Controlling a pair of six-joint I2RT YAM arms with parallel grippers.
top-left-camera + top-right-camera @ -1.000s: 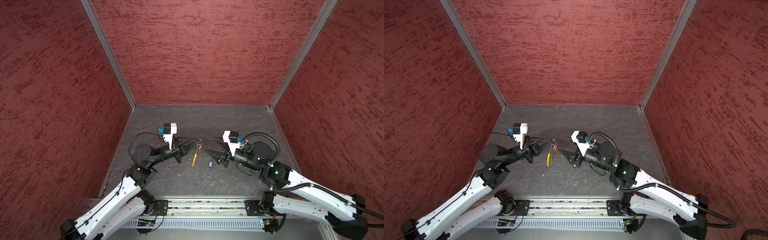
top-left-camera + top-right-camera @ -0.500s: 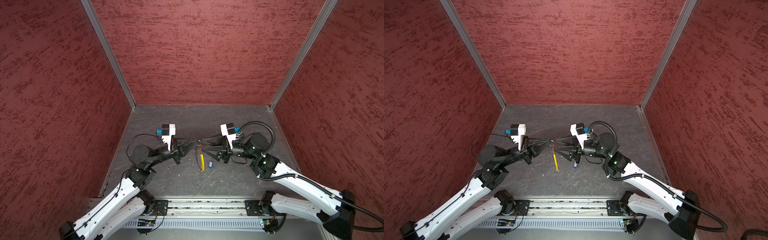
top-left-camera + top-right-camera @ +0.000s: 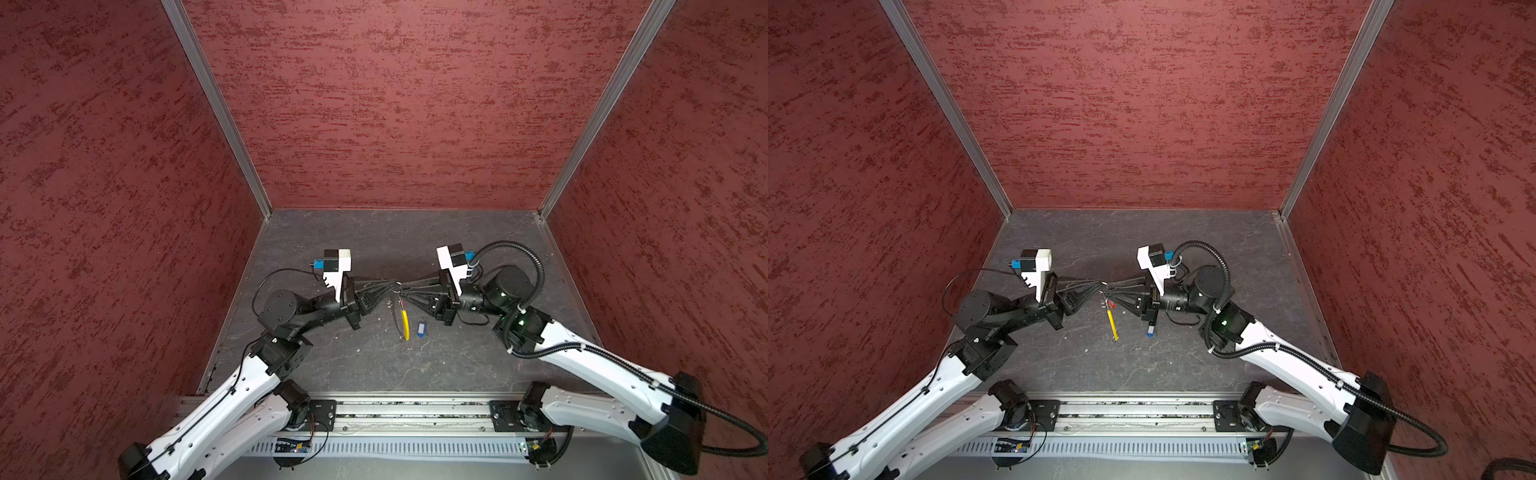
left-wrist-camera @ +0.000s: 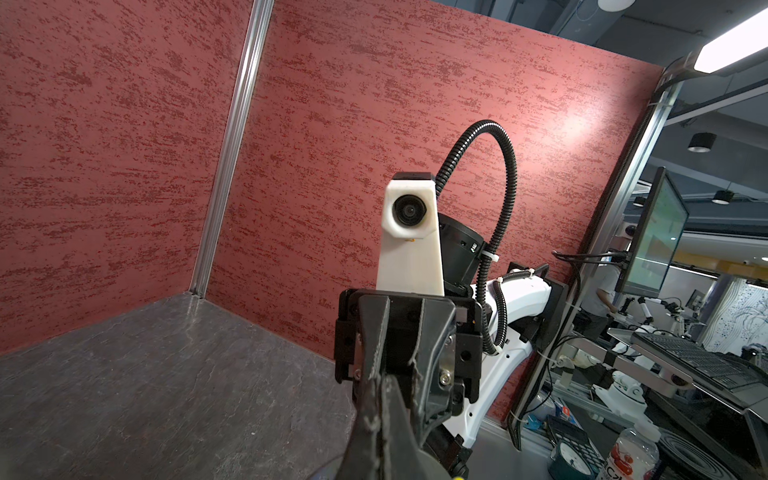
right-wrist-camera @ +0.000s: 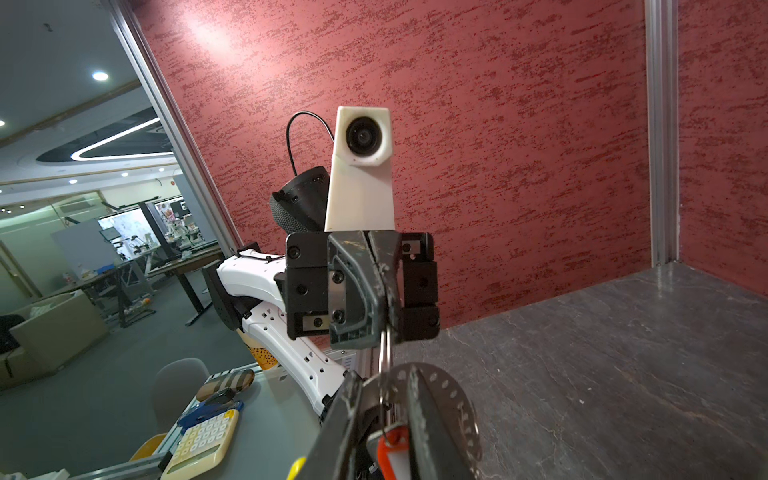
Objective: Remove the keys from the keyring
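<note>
Note left tool (image 3: pixel 390 285) clamped on keyring (image 3: pixel 403 322); right tool (image 3: pixel 406 289) newly brought in tip to tip.
Treat as set-up for stripping red-tagged key (image 5: pixel 392 451), plain only in right wrist view, between narrowed right fingers (image 5: pixel 345 419); cannot confirm a grip there. Find keyring dangling over worktop (image 3: pixel 457 361), blue-tagged key (image 3: pixel 421 328) already loose beside it, in both top views.

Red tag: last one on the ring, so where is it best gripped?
Probably the red tag's plastic body, not the thin wire, coming level from the right, opposite the left gripper pinching the keyring's top. The tag dangles free just below, between the right gripper's fingers.
</note>
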